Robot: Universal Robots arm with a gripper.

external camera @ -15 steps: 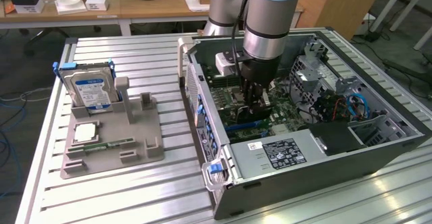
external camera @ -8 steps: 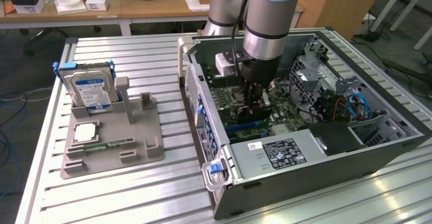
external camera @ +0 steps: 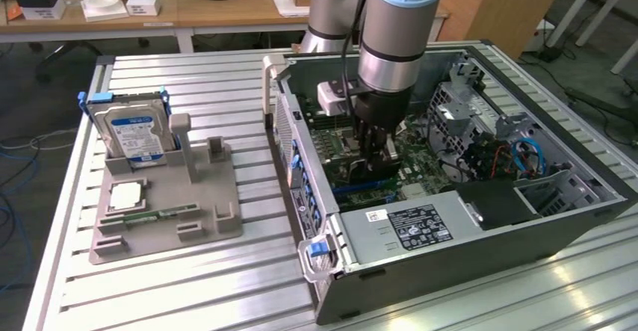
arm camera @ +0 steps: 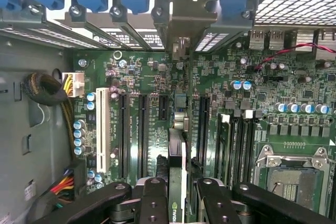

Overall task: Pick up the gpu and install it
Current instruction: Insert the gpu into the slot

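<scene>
My gripper (external camera: 373, 165) reaches down into the open computer case (external camera: 449, 226), low over the green motherboard (arm camera: 152, 77). It is shut on the gpu (arm camera: 176, 156), which the wrist view shows edge-on as a thin card between the two black fingers (arm camera: 153, 198). The card's silvery end bracket (arm camera: 181, 35) points at the case's rear slot openings. The card's lower edge runs along a long black expansion slot (arm camera: 202, 129); whether it is seated in it I cannot tell.
A grey fixture (external camera: 164, 219) on the table at the exterior view's left holds the upright silver hard drive (external camera: 137, 133), a processor chip (external camera: 128, 195) and a green memory stick (external camera: 164, 214). Inside the case are the open processor socket (arm camera: 294, 174), cables (arm camera: 50, 90) and the power supply (external camera: 414, 226).
</scene>
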